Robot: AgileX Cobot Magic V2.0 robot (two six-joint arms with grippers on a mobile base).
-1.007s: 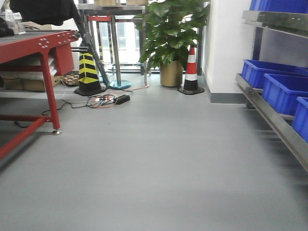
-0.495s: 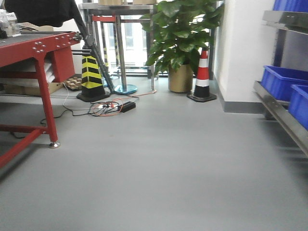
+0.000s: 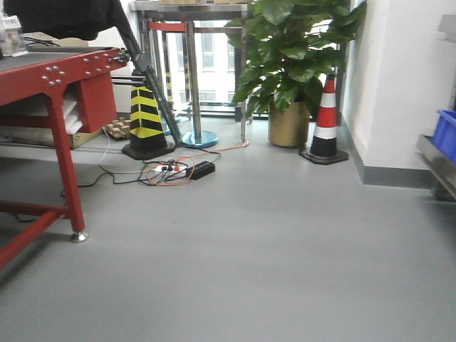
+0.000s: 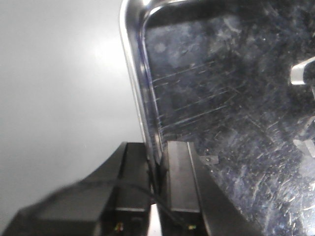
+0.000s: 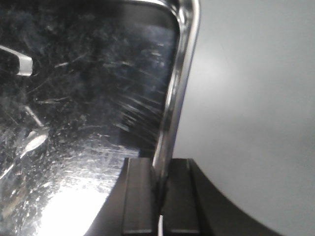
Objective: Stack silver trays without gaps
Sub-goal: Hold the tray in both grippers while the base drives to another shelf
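My left wrist view cuts the tray (image 4: 221,123) off at its right edge, and my right wrist view cuts it off at its left. The front view crops a blue bin (image 3: 447,134).

Red workbench (image 3: 70,68), yellow-black cone (image 3: 147,117), potted plant (image 3: 288,64) beside orange-white cone (image 3: 326,125), cables (image 3: 168,172) on grey floor (image 3: 249,271).

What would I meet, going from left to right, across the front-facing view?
Red table → yellow-and-black cone → potted plant → red-and-white cone → blue bin.
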